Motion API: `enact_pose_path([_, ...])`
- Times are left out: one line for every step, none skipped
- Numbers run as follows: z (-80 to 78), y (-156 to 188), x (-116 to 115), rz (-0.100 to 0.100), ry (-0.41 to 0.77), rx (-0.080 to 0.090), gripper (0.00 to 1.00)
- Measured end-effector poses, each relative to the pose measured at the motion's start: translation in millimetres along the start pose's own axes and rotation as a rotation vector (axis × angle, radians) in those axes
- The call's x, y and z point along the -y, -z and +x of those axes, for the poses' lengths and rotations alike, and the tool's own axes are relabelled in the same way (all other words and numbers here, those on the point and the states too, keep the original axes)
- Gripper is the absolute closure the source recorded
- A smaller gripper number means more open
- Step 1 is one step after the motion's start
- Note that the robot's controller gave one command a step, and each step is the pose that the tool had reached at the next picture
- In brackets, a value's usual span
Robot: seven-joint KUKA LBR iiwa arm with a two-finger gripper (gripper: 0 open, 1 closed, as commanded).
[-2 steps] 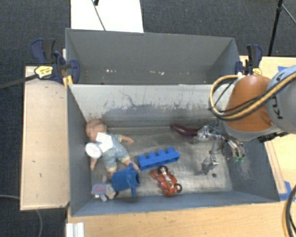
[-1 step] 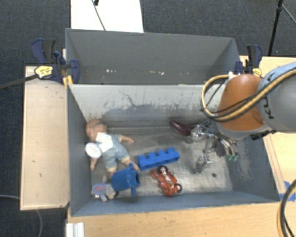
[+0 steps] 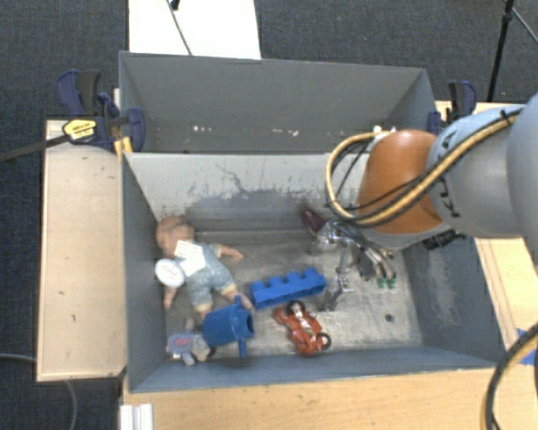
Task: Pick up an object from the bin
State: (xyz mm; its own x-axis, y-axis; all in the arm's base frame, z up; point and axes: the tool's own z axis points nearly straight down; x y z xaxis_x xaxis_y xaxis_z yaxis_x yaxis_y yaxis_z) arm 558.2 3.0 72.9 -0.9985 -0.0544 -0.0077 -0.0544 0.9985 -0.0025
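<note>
The long blue plastic building brick with studs on top (image 3: 287, 289) lies near the middle of the grey metal bin's (image 3: 269, 106) floor, slanting slightly up to the right. The end effector (image 3: 342, 281) is low in the bin just beside the brick's right end, below the arm's rounded orange cover (image 3: 396, 182) and looped cables. Whether it is released or clenched, I cannot tell, nor whether it touches the brick.

Just below the brick's right half lies a small red toy car (image 3: 305, 328). At the brick's lower left a blue plastic cup (image 3: 226, 325) lies tipped over, with a small grey and purple toy (image 3: 186, 348) further left of it. Left of the brick a baby doll in pale clothes (image 3: 193, 267) lies on its back. Right of the brick, past the end effector, sit a few tiny green bits (image 3: 386, 281).
</note>
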Motion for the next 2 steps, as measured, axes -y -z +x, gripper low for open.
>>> enact_pose_path([26.0,0.8,-33.8,-0.007,0.036,0.003,0.00])
enact_pose_path([44.2,1.1,-31.5,-0.003,0.011,0.006,1.00])
